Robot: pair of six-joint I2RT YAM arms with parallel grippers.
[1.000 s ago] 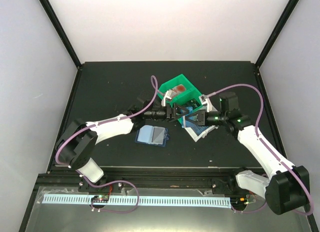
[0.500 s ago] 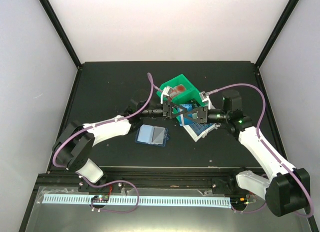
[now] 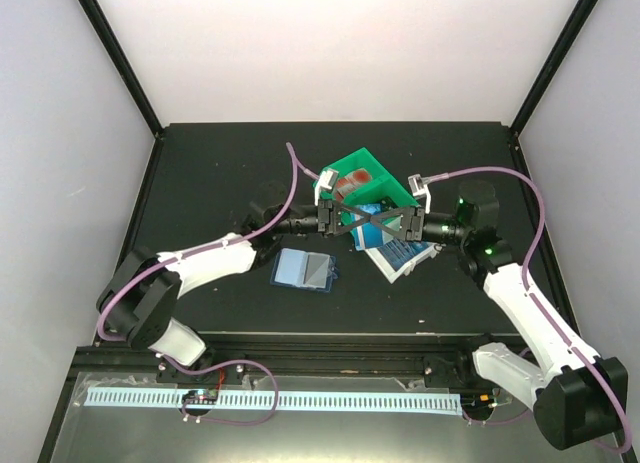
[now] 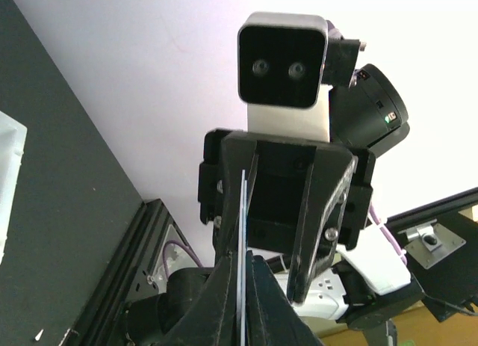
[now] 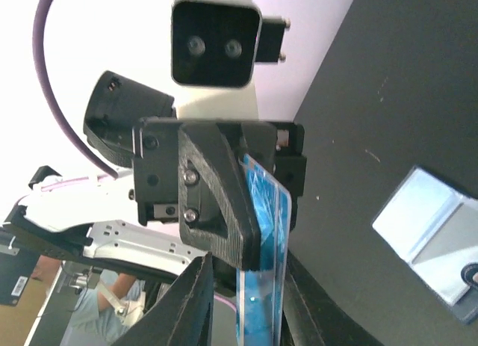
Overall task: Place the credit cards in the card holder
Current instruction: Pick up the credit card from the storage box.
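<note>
Lifted slightly and eased apart since a second ago; now nose to nose above the surface (image 3: 220, 183). Between them, one blue credit card (image 5: 263, 241), aloft and edge-on, touching nothing below. Clenched by the left gripper (image 4: 243, 270). Straddled by the right gripper (image 5: 246, 294), jaws seemingly parted on either side and not yet pinching, though hard to confirm in so crowded a view. Most likely a mid-air handover, held high to gain a grip suited to sliding it into a pocket. Below and left of the meeting point, card holder (image 3: 305, 270) lying open flat, pockets upward, ready to receive. Just behind, toward upper frame, green bin (image 3: 362, 173); to the lower right, white bin (image 3: 400, 261).
</note>
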